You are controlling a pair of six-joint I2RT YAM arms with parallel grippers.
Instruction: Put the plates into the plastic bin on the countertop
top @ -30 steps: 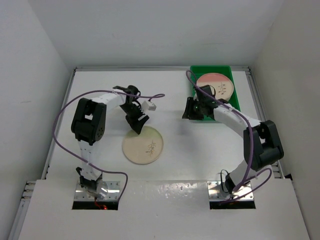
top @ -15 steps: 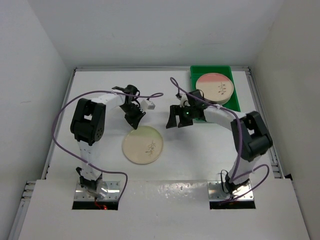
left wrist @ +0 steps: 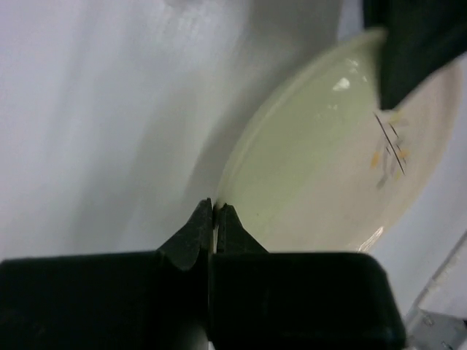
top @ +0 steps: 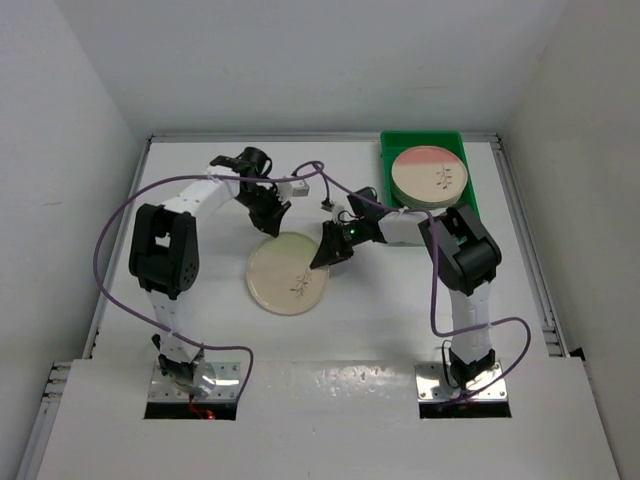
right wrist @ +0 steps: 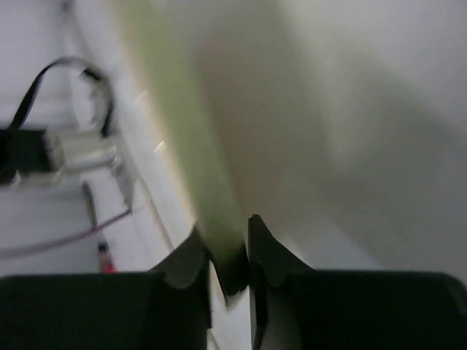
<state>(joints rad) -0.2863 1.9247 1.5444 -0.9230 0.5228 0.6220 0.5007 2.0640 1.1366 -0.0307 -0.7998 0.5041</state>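
My left jaws pinch the upper rim of the plate (top: 288, 288) at mid-frame; my right jaws clamp its right rim.

The top external view looks steeply down from behind the arm bases and takes in the whole worktop (top: 380, 310), with the loose plate (top: 288, 287) near mid-frame. The left wrist view peers past the left end effector (left wrist: 214, 211), very near the plate (left wrist: 328, 160). The right wrist view, over the right end effector (right wrist: 226, 244), sits nearer and blurred at the plate's (right wrist: 182, 124) opposite rim. All three views share this plate.
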